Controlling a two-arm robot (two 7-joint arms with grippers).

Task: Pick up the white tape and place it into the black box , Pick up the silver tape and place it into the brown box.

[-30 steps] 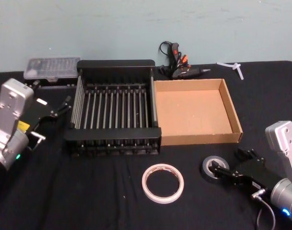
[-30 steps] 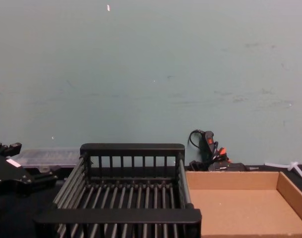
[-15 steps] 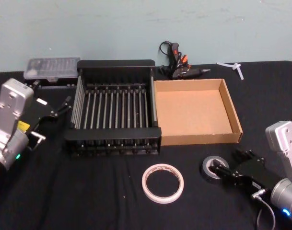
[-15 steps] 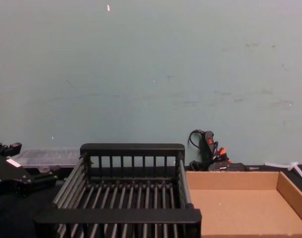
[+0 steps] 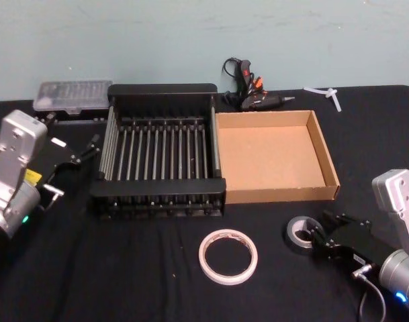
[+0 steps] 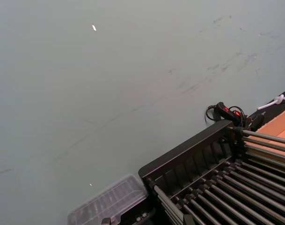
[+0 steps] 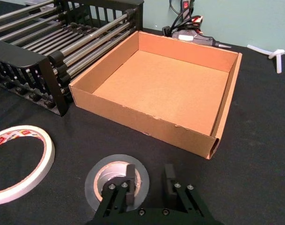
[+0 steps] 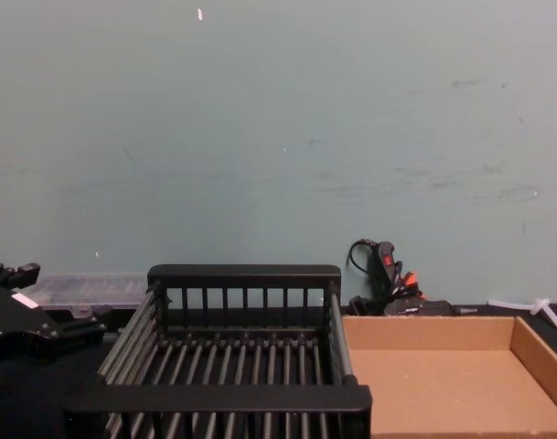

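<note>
The silver tape (image 5: 299,232) (image 7: 115,180) lies flat on the black cloth in front of the brown box (image 5: 271,194) (image 7: 147,123). My right gripper (image 5: 318,236) (image 7: 149,174) straddles the roll's wall. One finger (image 7: 129,182) is down in the core, the other stands outside, and a strip of cloth shows between that finger and the roll. The white tape (image 5: 228,256) (image 7: 20,161) lies flat to its left, in front of the black box (image 5: 157,194) (image 8: 219,398). My left gripper (image 5: 71,134) (image 8: 63,294) is parked open, left of the black box.
A black and orange glue gun (image 5: 250,90) (image 7: 189,28) lies behind the boxes by the wall. A clear plastic case (image 5: 71,96) (image 6: 109,206) sits at the back left and a white plastic piece (image 5: 327,94) at the back right.
My right gripper's jaws have narrowed around the silver tape's wall, and the roll has shifted slightly. The left arm has not moved.
</note>
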